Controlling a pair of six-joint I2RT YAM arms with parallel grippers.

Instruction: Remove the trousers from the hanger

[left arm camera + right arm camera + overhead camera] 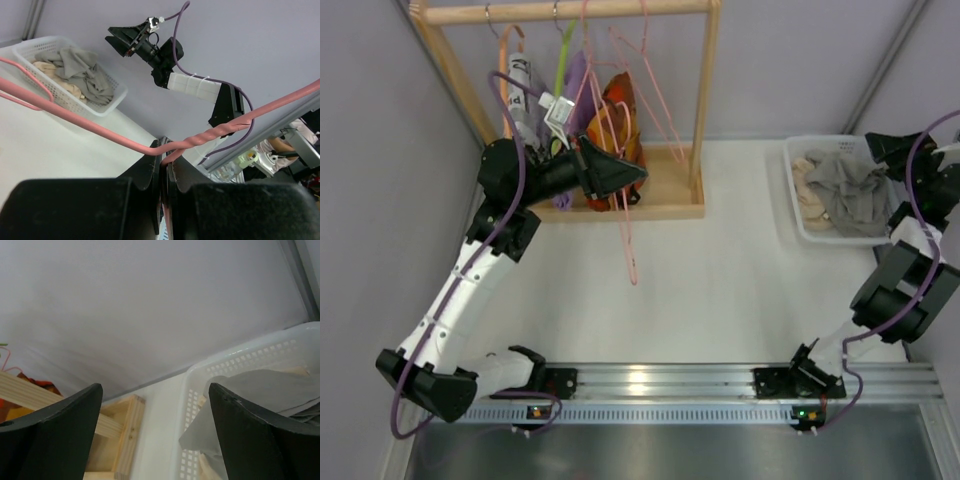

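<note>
Nearest, left pincer [164, 165] pinches the bare pink hanger [100, 132]; right pincer [155, 395], spread, hangs just above the grey trousers [270, 390] lying in the basket [795, 215], well apart from that hanger.

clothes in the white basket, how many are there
2 in sight: a grey garment draped on top, and a beige garment underneath, showing along the left of the basket in the top view. More could be buried beneath.

pink hanger [215, 133] in front of the pale wooden rack [705, 100]; right of the rack, grey trousers [845, 185] in a white basket [832, 239].
</note>
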